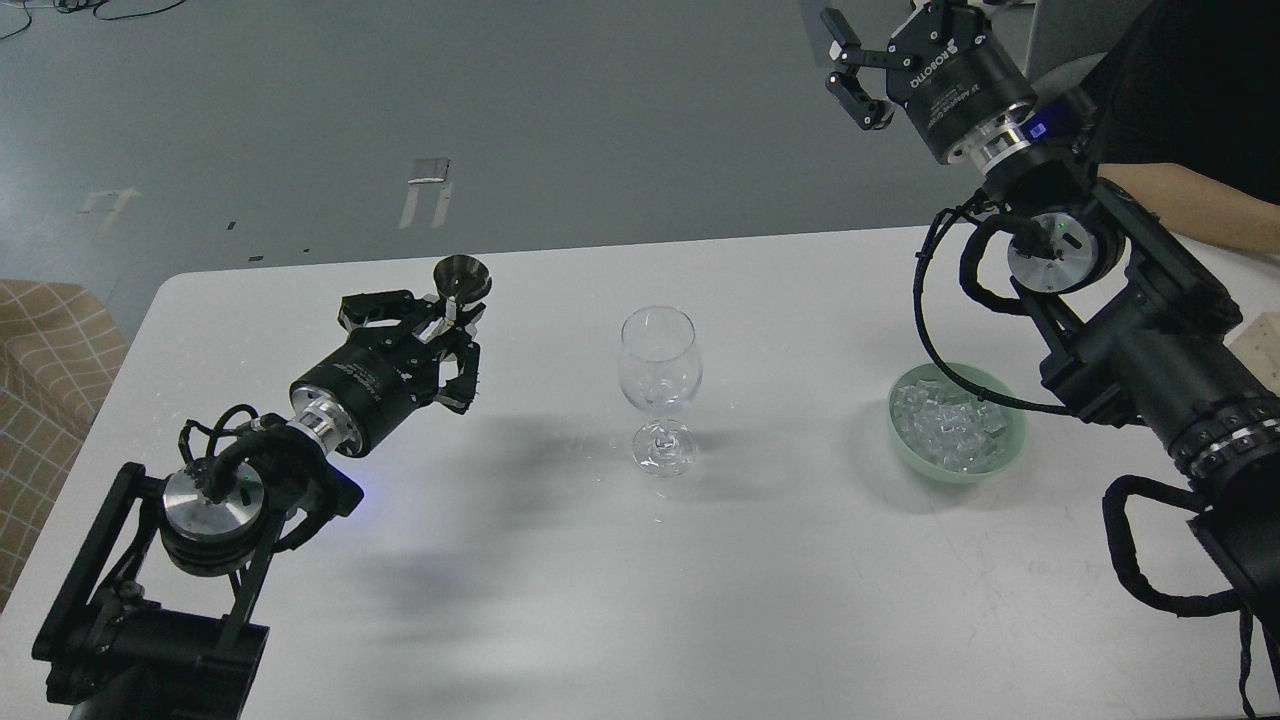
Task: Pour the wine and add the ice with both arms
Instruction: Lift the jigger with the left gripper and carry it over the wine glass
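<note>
So: status check, head view only.

Wine glass [657, 385] stands upright mid-bench, bowl looks empty, no wine visible, no ice in it. Judged progress: early, neither pour nor ice step done as far as I can see.

Ice [950, 425]: pile of clear cubes in a pale green bowl [905, 450] on the bench [780, 600], right of the glass and well apart from it. Bowl sits partly under my right forearm and its cable loop.

L tool [455, 335]: well above the bench, left of the glass, apart from it. Fingers look closed in around a small dark metal piece w/ a funnel- or cup-shaped top [461, 277]. I take it as pinched, but can't tell what the piece is, maybe a pourer or stopper. No bottle visible anywhere, so wine source unclear.

R tool [850, 75]: raised high, past the far bench edge, well above and away from both bowl and glass. Fingers spread, nothing between them.

Someone's forearm [1210, 215] shows at right edge behind my R arm.

Left to do (judgement): all of it. Get wine into glass w/ L side, bring R tool down to the bowl, pick cube(s), drop into glass. Risk: glass is tall and on a narrow stem, easy to tip if either arm clips it; cubes small and slick for spread fingers.
</note>
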Available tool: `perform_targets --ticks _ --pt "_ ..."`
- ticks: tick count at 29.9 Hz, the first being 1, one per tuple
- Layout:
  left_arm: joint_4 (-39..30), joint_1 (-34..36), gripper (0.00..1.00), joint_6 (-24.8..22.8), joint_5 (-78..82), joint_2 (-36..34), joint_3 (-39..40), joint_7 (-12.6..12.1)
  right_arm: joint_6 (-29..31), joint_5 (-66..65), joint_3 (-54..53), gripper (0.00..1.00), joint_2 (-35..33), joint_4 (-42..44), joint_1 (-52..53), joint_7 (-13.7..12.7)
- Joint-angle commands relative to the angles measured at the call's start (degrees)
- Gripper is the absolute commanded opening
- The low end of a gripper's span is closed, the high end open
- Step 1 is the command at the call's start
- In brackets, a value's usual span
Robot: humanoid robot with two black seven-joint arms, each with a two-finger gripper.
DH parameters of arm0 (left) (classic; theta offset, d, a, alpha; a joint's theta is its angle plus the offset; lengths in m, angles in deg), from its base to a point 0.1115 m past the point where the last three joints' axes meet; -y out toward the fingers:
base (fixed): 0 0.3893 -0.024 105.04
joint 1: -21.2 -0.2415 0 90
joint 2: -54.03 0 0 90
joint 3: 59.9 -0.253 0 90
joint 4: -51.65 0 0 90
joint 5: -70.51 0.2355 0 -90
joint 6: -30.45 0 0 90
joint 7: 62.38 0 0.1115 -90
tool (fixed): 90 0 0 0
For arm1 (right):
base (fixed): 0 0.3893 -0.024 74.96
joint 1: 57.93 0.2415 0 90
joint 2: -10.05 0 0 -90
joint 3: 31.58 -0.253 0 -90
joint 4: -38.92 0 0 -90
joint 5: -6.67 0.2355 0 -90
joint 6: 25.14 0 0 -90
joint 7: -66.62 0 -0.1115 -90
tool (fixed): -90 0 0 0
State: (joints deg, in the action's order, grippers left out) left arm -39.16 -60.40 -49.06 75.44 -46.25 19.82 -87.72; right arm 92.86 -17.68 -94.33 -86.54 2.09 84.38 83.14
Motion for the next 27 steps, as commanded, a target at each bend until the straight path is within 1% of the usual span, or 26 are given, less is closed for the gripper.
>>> perform_targets --ticks 1,5,10,27 --pt "-2.34 0.13 0.00 2.25 0.17 0.09 -0.26 -0.49 0.00 0.00 0.00 1.00 -0.17 -0.17 -0.19 0.00" --pt "-4.72 0.57 0.00 4.62 0.43 0.09 -0.79 -0.49 0.00 0.00 0.00 1.00 -0.26 -0.26 -0.19 0.00" --pt "-5.78 2.94 0.00 7.87 0.96 0.00 -4.13 -0.49 0.00 0.00 0.00 1.00 -0.26 -0.61 -0.28 0.00" --pt "-5.78 7.69 0.00 12.80 5.08 0.09 -9.66 -0.49 0.00 0.00 0.00 1.00 -0.52 -1.40 -0.81 0.00"
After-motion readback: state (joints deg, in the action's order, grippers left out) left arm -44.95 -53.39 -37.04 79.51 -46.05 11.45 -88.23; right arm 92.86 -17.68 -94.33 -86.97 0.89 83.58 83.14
